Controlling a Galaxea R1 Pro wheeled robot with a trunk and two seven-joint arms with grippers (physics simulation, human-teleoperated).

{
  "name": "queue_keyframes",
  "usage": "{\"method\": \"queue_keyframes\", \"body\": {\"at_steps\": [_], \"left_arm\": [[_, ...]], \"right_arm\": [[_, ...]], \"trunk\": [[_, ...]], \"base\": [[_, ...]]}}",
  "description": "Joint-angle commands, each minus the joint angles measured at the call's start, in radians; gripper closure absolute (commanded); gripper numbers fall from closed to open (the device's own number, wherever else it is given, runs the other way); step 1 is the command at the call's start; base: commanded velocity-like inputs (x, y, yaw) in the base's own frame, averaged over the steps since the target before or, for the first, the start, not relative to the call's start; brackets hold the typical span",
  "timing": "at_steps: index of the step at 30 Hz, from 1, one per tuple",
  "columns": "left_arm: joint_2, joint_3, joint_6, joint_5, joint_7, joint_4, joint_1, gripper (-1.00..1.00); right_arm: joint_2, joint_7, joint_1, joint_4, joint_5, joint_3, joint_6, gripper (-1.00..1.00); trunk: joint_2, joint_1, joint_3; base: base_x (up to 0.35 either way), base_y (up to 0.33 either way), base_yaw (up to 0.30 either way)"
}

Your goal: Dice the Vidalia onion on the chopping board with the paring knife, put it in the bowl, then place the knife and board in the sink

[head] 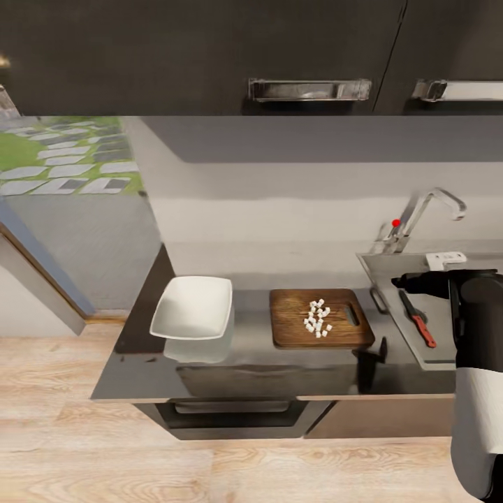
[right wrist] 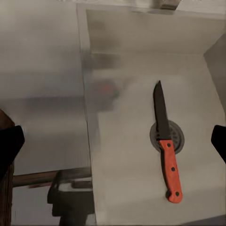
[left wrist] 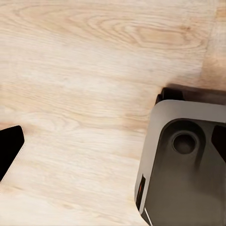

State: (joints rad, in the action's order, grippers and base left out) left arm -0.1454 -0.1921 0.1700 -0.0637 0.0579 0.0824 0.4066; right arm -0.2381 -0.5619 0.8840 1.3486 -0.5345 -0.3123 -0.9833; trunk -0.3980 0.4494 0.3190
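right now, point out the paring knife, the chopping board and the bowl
paring knife point(right wrist: 170, 167), right wrist view, on its red-orange handle
chopping board point(head: 290, 325), head view, on bare wood
bowl point(head: 192, 307), head view, on its white inside

sink point(head: 447, 363): right part behind arm | chopping board point(right wrist: 5, 188): cut by edge

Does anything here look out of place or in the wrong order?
Yes. The knife already lies in the sink, across the drain, while the diced onion still sits on the board. The bowl beside it is empty.
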Motion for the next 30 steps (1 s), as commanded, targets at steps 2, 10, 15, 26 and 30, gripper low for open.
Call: {"method": "queue_keyframes", "body": {"at_steps": [2, 10, 15, 26, 30], "left_arm": [[0.000, -0.006, 0.008, -0.007, 0.003, 0.005, 0.002, -1.00], [0.000, -0.006, 0.008, -0.007, 0.003, 0.005, 0.002, -1.00], [0.000, -0.006, 0.008, -0.007, 0.003, 0.005, 0.001, -1.00], [0.000, -0.006, 0.008, -0.007, 0.002, 0.005, 0.001, -1.00], [0.000, -0.006, 0.008, -0.007, 0.002, 0.005, 0.001, -1.00]], "right_arm": [[0.001, -0.010, 0.001, -0.001, -0.010, -0.001, -0.003, -1.00], [0.028, -0.010, -0.002, -0.004, -0.011, -0.001, -0.003, -1.00], [0.031, -0.010, -0.002, -0.018, -0.013, 0.000, -0.003, -1.00], [0.032, -0.010, -0.002, -0.051, -0.013, 0.000, -0.001, -1.00], [0.033, -0.010, -0.002, -0.062, -0.013, 0.000, -0.001, -1.00]], "trunk": [[-0.002, 0.001, 0.002], [-0.002, 0.001, 0.002], [-0.002, 0.001, 0.002], [-0.002, 0.001, 0.002], [-0.002, 0.001, 0.002]], "base": [[0.000, 0.179, 0.000], [0.000, 0.025, 0.000], [-0.126, 0.085, 0.000], [-0.101, 0.104, 0.000], [-0.103, 0.169, 0.000]]}}
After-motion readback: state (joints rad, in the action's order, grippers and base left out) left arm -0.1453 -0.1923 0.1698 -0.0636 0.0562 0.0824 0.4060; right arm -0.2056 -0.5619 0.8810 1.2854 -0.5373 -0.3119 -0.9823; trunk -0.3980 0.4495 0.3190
